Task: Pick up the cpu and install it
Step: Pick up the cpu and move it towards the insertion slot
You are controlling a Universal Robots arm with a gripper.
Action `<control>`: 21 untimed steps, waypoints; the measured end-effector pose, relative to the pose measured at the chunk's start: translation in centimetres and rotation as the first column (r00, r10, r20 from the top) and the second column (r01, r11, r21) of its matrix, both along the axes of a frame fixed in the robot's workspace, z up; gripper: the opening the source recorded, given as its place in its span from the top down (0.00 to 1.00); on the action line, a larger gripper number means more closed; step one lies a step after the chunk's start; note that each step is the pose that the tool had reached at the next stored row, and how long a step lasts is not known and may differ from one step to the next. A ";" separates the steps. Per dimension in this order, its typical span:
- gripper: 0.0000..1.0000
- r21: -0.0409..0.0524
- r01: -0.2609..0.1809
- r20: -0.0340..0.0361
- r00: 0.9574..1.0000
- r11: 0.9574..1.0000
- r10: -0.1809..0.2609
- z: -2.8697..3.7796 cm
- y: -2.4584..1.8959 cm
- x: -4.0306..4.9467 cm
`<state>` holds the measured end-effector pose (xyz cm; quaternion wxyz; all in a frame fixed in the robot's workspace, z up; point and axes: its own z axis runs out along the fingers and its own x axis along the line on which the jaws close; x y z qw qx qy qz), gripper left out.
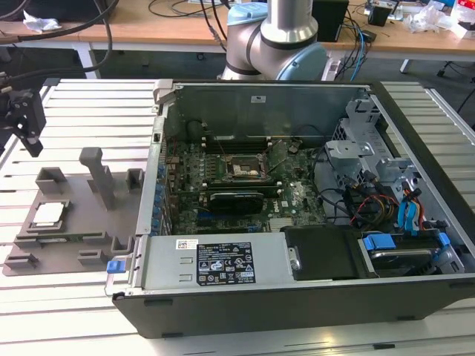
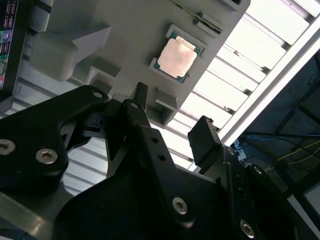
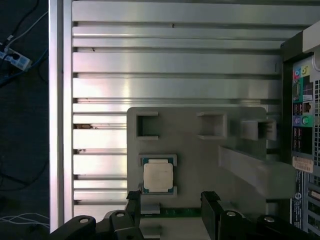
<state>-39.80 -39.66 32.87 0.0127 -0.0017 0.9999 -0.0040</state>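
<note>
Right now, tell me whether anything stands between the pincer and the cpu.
Nothing visible does. In the first wrist view the open, empty pincer hangs over the tray, with the cpu lying uncovered in its recess. The tray's tall post stands aside, toward the computer case.

cpu point(image 3: 158, 177) lid: smooth satin metal, silvery. tray point(image 3: 200, 165): matt grey plastic. table point(image 3: 175, 62): ribbed bare aluminium, glossy glare. gripper point(image 3: 171, 200): matt black, bright metal screw heads. computer case point(image 1: 297, 304): dark matt shell, bare grey sheet metal inside.
</note>
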 end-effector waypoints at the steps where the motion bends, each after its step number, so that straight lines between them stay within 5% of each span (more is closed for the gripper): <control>1: 0.40 0.000 0.000 0.000 1.000 1.000 0.000 -0.11 0.00 0.00; 5: 0.40 -0.015 -0.018 0.000 1.000 1.000 0.018 -0.30 0.00 0.00; 21: 0.40 -0.016 -0.031 0.000 1.000 0.999 0.031 -1.54 0.00 0.00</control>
